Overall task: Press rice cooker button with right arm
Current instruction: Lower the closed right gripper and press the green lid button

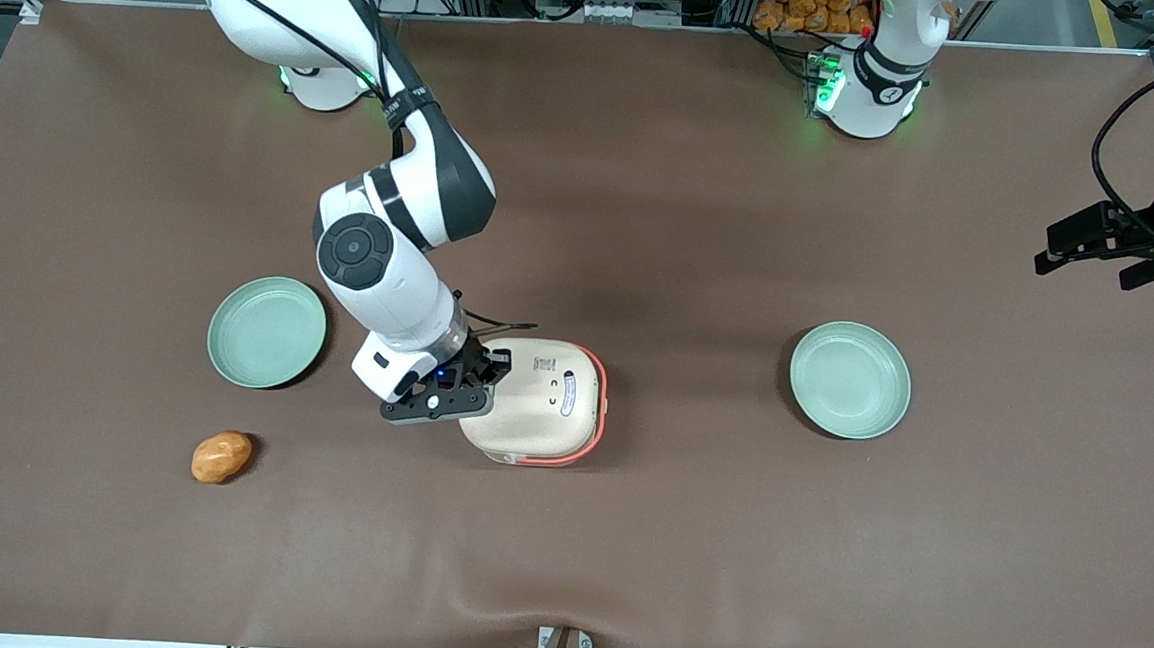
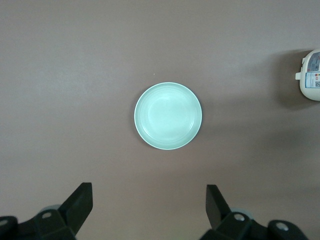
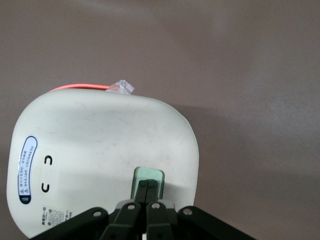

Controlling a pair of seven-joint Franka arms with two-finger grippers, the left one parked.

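The rice cooker (image 1: 538, 402) is cream-white with a salmon-pink band and stands near the middle of the brown table, lid closed. In the right wrist view the cooker (image 3: 100, 155) shows its lid and a pale green button (image 3: 148, 176) near the lid's edge. My right gripper (image 1: 468, 387) is over the cooker's edge toward the working arm's end. Its fingers are shut together, and the gripper (image 3: 147, 186) has its tips on the green button. A small blue light shows on the gripper.
A pale green plate (image 1: 267, 332) lies toward the working arm's end, with a brown potato-like object (image 1: 221, 457) nearer the front camera than it. Another pale green plate (image 1: 850, 380) lies toward the parked arm's end and shows in the left wrist view (image 2: 168, 116).
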